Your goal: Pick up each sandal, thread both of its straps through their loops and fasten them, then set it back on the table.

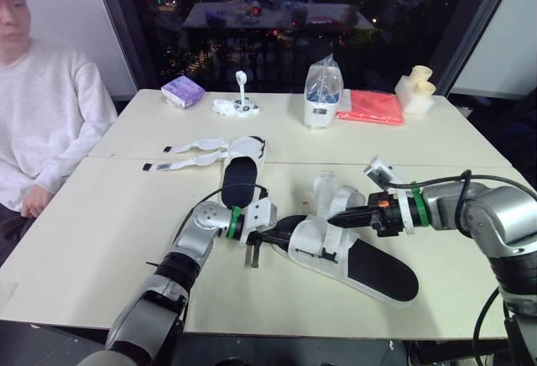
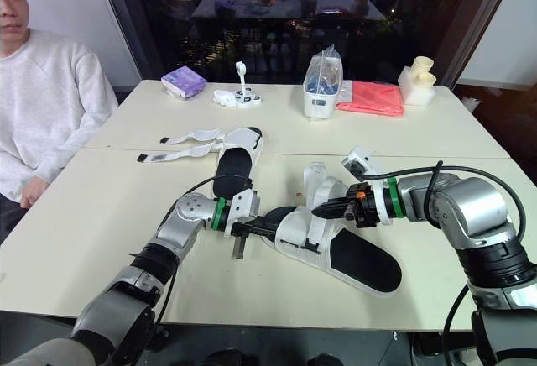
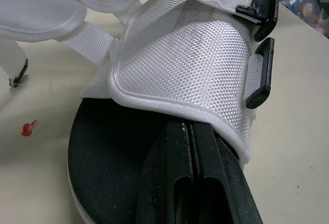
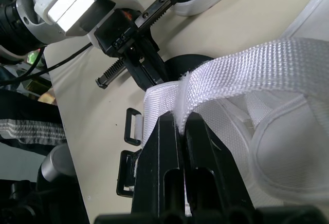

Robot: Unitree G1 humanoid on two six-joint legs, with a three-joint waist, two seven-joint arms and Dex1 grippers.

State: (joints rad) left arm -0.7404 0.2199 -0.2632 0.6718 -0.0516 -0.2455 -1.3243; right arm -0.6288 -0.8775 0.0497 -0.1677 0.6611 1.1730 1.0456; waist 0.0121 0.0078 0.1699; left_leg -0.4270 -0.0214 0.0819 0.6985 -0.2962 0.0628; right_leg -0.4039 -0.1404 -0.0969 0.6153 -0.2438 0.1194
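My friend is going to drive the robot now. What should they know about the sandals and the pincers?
Left pincer: shut on the white upper of the near sandal, which rests on the table.
Right pincer: shut on one strap of that sandal, lifted above it.
Far sandal: lies further back, with two open straps spread flat on the table.
Done: nothing fastened that I can see.
Left: pull tight and fasten the held strap, thread and fasten the other one on that sandal, set it down, then do the far sandal.
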